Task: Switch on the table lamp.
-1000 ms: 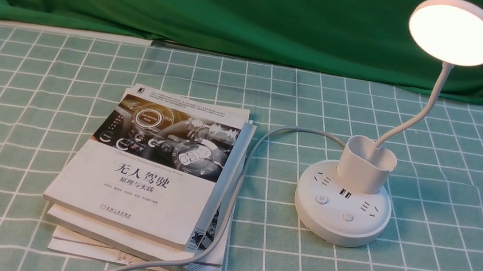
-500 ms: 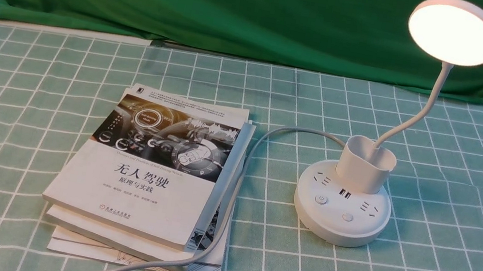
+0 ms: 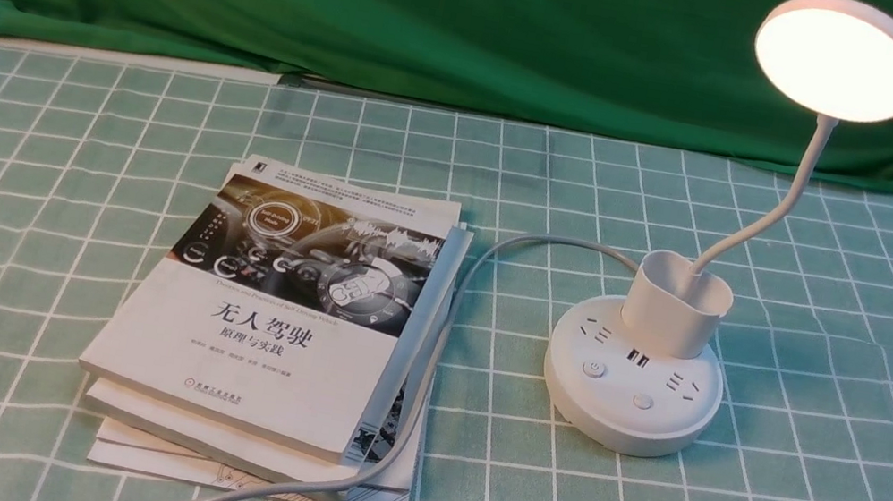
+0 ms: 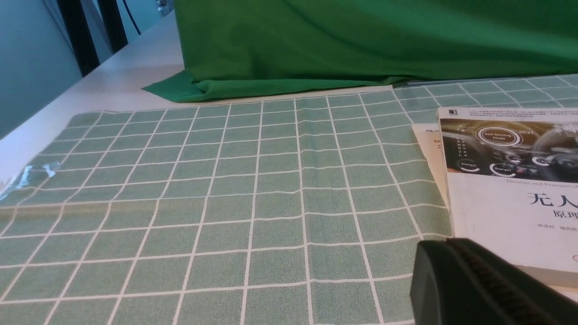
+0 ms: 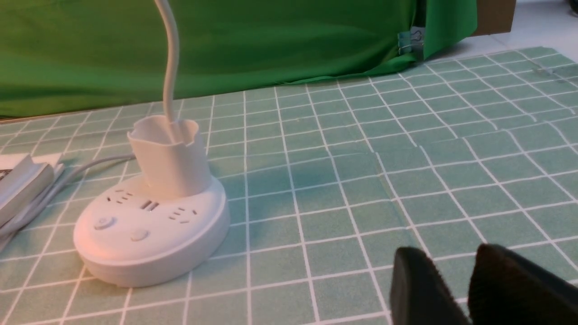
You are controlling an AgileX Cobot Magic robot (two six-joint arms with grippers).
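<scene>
Already glowing, the white plastic table lamp (image 3: 646, 357) stands right of stacked books (image 3: 280, 322); right gripper (image 5: 456, 284), jaws apart beside its base, should avoid re-pressing buttons; left gripper's (image 4: 478, 280) shut and empty

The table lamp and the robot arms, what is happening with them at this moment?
The table lamp is lit: its round head glows over the checked tablecloth. Nothing touches it. The right gripper is empty beside the base, apart from it, with a narrow gap between its fingers. One finger of the left gripper shows near the stack of books. The lamp's cord runs along the books.
</scene>
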